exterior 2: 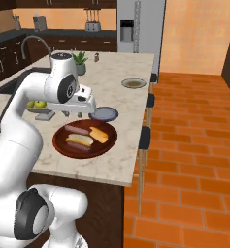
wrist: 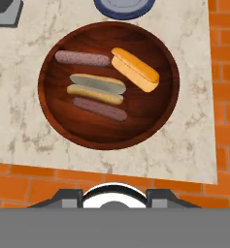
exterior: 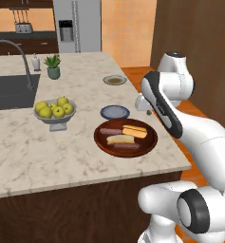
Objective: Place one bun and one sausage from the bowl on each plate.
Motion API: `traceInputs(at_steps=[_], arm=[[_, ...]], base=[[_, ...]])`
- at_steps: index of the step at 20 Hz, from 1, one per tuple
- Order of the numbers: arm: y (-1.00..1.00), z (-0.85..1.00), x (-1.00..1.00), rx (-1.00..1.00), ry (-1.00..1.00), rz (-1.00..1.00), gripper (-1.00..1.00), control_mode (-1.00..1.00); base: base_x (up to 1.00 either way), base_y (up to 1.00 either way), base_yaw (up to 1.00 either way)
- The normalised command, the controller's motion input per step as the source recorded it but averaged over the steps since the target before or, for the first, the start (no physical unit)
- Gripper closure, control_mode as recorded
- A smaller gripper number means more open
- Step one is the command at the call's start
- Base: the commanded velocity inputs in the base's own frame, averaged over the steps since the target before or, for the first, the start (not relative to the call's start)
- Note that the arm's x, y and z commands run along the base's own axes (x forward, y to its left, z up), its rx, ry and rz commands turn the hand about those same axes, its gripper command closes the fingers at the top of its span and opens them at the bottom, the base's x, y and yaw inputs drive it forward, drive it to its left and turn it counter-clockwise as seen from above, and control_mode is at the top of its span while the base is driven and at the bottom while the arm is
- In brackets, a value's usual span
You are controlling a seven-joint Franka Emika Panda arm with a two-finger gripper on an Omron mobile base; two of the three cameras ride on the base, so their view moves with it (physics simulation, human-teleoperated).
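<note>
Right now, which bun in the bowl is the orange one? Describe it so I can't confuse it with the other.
On the marble counter, find the wide brown bowl near the front edge. It holds two sausages and two buns; the orange bun lies on the side nearest the blue plate. The other bun is pale and sits mid-bowl between the sausages.

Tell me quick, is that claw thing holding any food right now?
Gripper: holding no food, hovering above the bowl; open or shut cannot be told.

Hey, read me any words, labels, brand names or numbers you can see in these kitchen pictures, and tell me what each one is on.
None can be read. The wooden bowl, the blue-grey plate, the olive plate, the fridge and the robot arm carry no visible lettering. The fridge's dark dispenser panel is too small to tell.
</note>
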Motion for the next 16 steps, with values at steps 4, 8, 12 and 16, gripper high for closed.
traceInputs(at_steps=[4,8,12,16], arm=[[0.00,-0.21,0.14,-0.01,0.04,0.00,-1.00,-1.00],[0.00,-0.56,0.60,-0.03,0.00,0.07,-1.00,-1.00],[-0.03,-0.61,0.77,-0.11,0.00,0.12,-1.00,-1.00],[-0.02,-0.54,0.85,-0.17,0.01,0.09,-1.00,-1.00]], base=[[0.00,0.00,0.00],[0.00,0.00,0.00],[0.00,0.00,0.00],[0.00,0.00,0.00]])
